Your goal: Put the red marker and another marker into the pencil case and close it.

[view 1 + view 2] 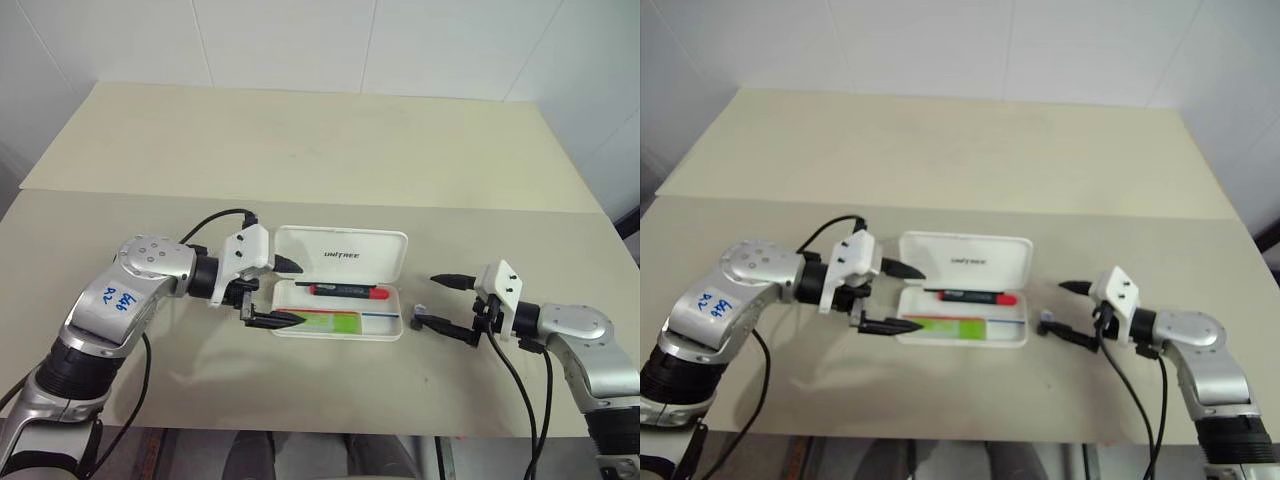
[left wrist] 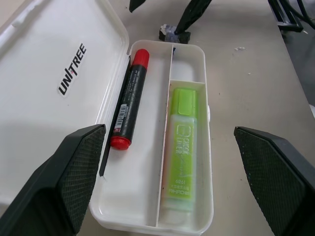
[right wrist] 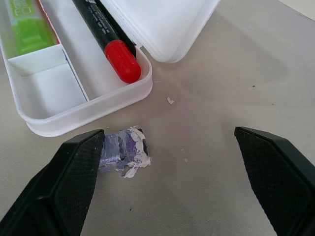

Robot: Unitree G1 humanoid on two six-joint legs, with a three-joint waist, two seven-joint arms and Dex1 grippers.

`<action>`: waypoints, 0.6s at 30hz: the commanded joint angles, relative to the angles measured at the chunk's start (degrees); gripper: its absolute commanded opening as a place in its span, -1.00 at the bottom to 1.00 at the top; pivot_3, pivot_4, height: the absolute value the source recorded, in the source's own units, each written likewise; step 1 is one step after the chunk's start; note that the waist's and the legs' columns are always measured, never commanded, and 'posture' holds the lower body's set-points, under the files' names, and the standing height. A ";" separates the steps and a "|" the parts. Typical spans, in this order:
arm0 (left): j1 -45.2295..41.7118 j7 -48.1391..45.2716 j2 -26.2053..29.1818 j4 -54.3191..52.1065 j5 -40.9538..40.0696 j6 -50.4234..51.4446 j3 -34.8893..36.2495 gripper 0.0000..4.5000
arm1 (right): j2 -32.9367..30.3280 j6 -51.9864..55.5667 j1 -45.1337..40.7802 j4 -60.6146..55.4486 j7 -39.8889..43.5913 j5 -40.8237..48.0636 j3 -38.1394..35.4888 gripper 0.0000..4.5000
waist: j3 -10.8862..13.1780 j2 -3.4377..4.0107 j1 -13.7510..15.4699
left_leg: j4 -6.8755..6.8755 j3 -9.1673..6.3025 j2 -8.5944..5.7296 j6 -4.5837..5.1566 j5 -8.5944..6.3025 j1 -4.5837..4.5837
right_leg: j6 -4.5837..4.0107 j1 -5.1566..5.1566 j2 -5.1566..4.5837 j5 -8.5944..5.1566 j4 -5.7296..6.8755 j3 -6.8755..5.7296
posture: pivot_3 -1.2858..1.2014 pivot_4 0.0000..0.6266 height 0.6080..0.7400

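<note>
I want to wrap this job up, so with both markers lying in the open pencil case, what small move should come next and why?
Probably swing the lid shut with the open left gripper: the red marker and green highlighter already lie inside the pencil case, whose lid stands open beside that gripper.

The white hard-plastic rectangular pencil case (image 1: 340,330) lies open on the table, its "UNITREE" lid tilted back. The slim black-barrelled red marker (image 2: 129,100) rests in the compartment along the hinge; the flat lime-green highlighter (image 2: 180,147) fills the front compartment.
</note>
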 commanded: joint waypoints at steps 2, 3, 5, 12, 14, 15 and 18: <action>0.69 0.50 1.31 -0.22 -0.20 -0.87 2.63 1.00 | -0.02 -0.08 1.26 -0.70 -0.50 -0.92 0.86 1.00 | 0.00 0.01 -0.03 | 0.01 0.00 0.00 0.00 0.00 0.01 | 0.00 0.00 0.00 0.00 0.01 0.00 | 0.03 -0.52 1.00; 0.69 0.55 1.35 -0.19 -0.13 -0.89 2.68 1.00 | -0.22 0.13 1.42 -0.98 -0.36 -0.89 0.99 1.00 | 0.00 0.01 -0.03 | 0.02 0.00 0.00 0.00 0.00 0.01 | 0.00 0.01 0.00 0.00 0.02 0.00 | 0.03 -0.52 1.00; 0.69 0.63 1.39 -0.19 -0.10 -0.88 2.70 1.00 | -0.74 0.64 1.98 -2.03 0.28 -0.56 1.14 1.00 | 0.00 0.01 -0.04 | 0.04 0.00 0.00 0.00 0.00 0.02 | 0.00 0.03 0.00 0.00 0.01 0.00 | 0.03 -0.52 1.00; 0.28 1.23 1.20 0.14 0.21 -0.98 2.30 1.00 | -1.54 1.72 3.08 -4.50 0.84 -0.59 1.68 1.00 | 0.00 0.01 0.00 | 0.02 0.00 0.00 0.00 0.00 0.01 | 0.00 0.03 0.00 0.00 -0.01 0.00 | 0.03 -0.52 1.00; 0.23 1.35 1.11 0.14 0.15 -1.00 2.22 1.00 | -1.45 1.89 3.13 -4.78 0.16 -1.23 2.29 1.00 | 0.00 0.01 0.00 | 0.02 0.00 0.00 0.00 0.00 0.02 | 0.00 0.03 0.00 0.00 0.00 0.00 | 0.03 -0.52 1.00; 0.24 1.44 1.06 0.08 0.14 -0.99 2.18 1.00 | -1.34 2.01 3.05 -4.74 -0.40 -1.65 2.48 1.00 | 0.00 0.01 0.02 | 0.03 0.00 0.00 0.00 0.00 0.01 | 0.00 0.03 0.00 0.00 0.00 0.00 | 0.03 -0.52 1.00; 0.23 1.63 0.94 0.04 0.17 -1.00 2.08 1.00 | -1.10 2.48 3.00 -4.72 -1.14 -2.20 2.51 1.00 | 0.00 0.01 0.00 | 0.04 0.00 -0.01 0.00 0.00 0.01 | 0.00 0.03 0.00 0.00 0.00 0.00 | 0.03 -0.52 1.00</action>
